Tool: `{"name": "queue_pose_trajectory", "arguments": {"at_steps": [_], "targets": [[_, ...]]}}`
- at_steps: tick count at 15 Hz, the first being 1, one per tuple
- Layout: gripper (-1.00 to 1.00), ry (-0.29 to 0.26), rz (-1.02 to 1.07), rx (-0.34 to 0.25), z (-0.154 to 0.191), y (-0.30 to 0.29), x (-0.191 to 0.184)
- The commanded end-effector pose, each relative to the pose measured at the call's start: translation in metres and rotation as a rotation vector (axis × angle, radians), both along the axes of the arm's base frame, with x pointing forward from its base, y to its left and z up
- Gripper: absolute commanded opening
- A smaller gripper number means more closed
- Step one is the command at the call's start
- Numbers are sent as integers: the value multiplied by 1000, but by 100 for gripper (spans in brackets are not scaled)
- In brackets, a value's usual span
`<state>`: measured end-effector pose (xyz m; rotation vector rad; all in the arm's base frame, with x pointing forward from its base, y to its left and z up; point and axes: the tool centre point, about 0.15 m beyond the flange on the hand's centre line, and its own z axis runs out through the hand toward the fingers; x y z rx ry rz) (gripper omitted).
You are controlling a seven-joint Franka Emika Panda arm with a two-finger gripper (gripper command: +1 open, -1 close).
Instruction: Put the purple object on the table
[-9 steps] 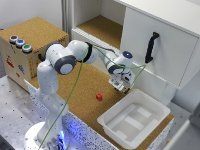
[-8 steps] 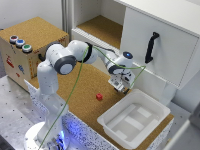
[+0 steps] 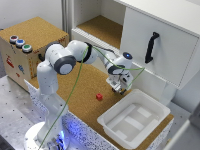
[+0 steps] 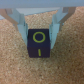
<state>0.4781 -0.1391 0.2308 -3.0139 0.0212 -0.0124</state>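
Looking at the exterior view first: the white Franka arm reaches toward the right-centre of the frame, with its gripper (image 3: 119, 89) low over the wide cork-brown table (image 3: 82, 85), just above the upper-left corner of the white plastic tray (image 3: 135, 120). A small red cube (image 3: 99, 96) sits on the cork a bit to the left of the claw. From here you can't really make out what's between the fingers.

Wrist view clears it up: the small dark purple, almost black cube-like block (image 4: 39, 45) is pinched between the two pale fingers (image 4: 21, 23), though I can't tell if its bottom edge is touching the cork.

So my read is it's got hold of the block, whether still carrying it or already at the set-down step. To set it down well: ease straight down till the block sits flat, open the claw evenly so neither finger drags it, then lift straight up, staying clear of the tray rim.

Writing: the block's facing side has yellow marks, a ring above a short vertical bar. No brand readable anywhere.
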Motion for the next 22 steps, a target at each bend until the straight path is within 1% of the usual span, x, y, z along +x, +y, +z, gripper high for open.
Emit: {"name": "queue_pose_trajectory", "arguments": {"at_steps": [1, 3, 4, 22], "targets": [[100, -37, -24, -86, 2, 5, -15], [100, -49, -38, -89, 10, 3, -19], [100, -51, -41, -80, 13, 1, -21], [100, -51, -41, -80, 13, 1, -21]]}}
